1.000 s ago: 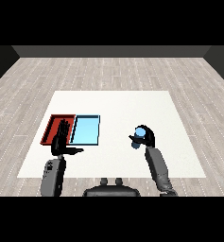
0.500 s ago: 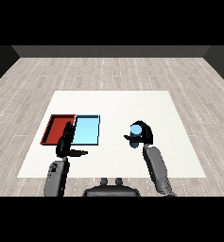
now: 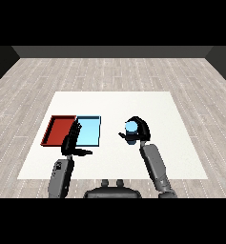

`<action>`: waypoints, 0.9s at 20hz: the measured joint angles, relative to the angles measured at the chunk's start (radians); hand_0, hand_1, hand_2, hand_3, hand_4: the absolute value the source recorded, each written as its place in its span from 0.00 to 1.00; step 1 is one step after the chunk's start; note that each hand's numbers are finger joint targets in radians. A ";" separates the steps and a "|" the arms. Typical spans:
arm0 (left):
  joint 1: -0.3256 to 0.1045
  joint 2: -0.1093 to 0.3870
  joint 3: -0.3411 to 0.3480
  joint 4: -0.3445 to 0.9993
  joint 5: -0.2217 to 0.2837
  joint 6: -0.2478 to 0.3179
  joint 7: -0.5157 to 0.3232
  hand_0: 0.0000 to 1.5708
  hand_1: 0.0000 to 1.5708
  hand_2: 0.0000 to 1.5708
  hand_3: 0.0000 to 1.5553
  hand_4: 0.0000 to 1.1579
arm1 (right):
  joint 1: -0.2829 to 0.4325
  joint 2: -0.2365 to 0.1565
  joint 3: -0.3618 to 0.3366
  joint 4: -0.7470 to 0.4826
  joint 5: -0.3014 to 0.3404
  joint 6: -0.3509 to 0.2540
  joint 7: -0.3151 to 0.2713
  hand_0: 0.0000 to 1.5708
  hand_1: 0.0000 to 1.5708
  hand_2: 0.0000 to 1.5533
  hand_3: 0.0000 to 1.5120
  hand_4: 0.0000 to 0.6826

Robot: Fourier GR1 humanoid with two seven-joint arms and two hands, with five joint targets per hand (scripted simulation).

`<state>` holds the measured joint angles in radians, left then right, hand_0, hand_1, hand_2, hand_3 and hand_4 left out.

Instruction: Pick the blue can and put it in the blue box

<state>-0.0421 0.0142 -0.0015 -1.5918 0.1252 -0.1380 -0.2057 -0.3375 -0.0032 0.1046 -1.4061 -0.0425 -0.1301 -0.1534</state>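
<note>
Setting reads as a bare test room or robotics lab bay, not a home or shop. A square white table [image 3: 181,143] stands on a pale grey wood-plank floor [image 3: 109,76], with a dark wall [image 3: 109,51] closing the far end. Furnishing is limited to a red tray [image 3: 51,132] and a light blue tray [image 3: 99,131] lying side by side on the tabletop.

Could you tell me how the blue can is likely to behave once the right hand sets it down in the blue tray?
The blue can looks like a rigid cylinder, so it should keep its shape in the right hand curled round it. Set upright in the light blue tray, it would probably stand; laid sideways, it may roll until the rim stops it.
</note>
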 measured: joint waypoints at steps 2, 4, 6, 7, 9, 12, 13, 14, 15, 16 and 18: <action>-0.005 0.002 0.000 0.002 0.015 -0.012 0.014 0.00 0.00 0.00 0.00 0.00 | -0.016 0.001 0.011 0.011 -0.005 -0.012 -0.001 0.95 0.95 0.95 0.95 0.92; -0.020 -0.004 -0.021 0.025 0.026 -0.002 0.018 0.00 0.00 0.00 0.00 0.00 | -0.032 0.001 0.012 0.015 -0.007 -0.017 0.007 0.95 0.95 0.95 0.95 0.92; -0.042 -0.008 -0.045 0.029 0.049 0.012 0.042 0.00 0.00 0.00 0.00 0.00 | -0.036 0.002 0.025 0.007 -0.008 -0.031 0.020 0.95 0.95 0.94 0.95 0.93; -0.046 -0.009 -0.067 0.019 0.066 0.017 0.064 0.00 0.00 0.00 0.00 0.00 | -0.038 -0.001 0.017 0.019 -0.014 -0.020 0.005 0.94 0.94 0.94 0.95 0.92; -0.055 -0.011 -0.115 0.033 0.077 0.047 0.066 0.00 0.00 0.00 0.00 0.00 | -0.058 -0.003 0.012 0.047 -0.019 -0.013 -0.008 0.93 0.93 0.94 0.95 0.92; -0.070 -0.012 -0.160 0.057 0.076 0.085 0.075 0.00 0.00 0.00 0.00 0.00 | -0.075 -0.001 0.014 0.076 -0.024 -0.011 -0.020 0.92 0.92 0.94 0.95 0.90; -0.074 -0.013 -0.170 0.058 0.078 0.095 0.086 0.00 0.00 0.00 0.00 0.00 | -0.088 0.000 0.017 0.069 -0.024 -0.018 0.000 0.92 0.92 0.94 0.95 0.89; -0.083 -0.013 -0.192 0.069 0.080 0.120 0.086 0.00 0.00 0.00 0.00 0.00 | -0.090 0.000 0.034 0.073 -0.026 -0.032 -0.005 0.92 0.92 0.94 0.95 0.90; -0.105 -0.013 -0.192 0.098 0.077 0.125 0.084 0.00 0.00 0.00 0.00 0.00 | -0.072 0.001 0.042 0.054 -0.022 -0.031 -0.004 0.93 0.93 0.95 0.95 0.91; -0.119 -0.013 -0.215 0.115 0.072 0.151 0.081 0.00 0.00 0.00 0.00 0.00 | -0.081 -0.001 0.037 0.056 -0.022 -0.024 -0.001 0.92 0.92 0.94 0.95 0.91; -0.133 -0.014 -0.247 0.129 0.073 0.186 0.088 0.00 0.00 0.00 0.00 0.00 | -0.102 0.001 0.061 0.076 -0.032 -0.046 -0.015 0.91 0.91 0.94 0.95 0.89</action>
<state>-0.1752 0.0005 -0.2482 -1.4629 0.1981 0.0479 -0.1176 -0.4392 -0.0027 0.1656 -1.3297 -0.0740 -0.1765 -0.1681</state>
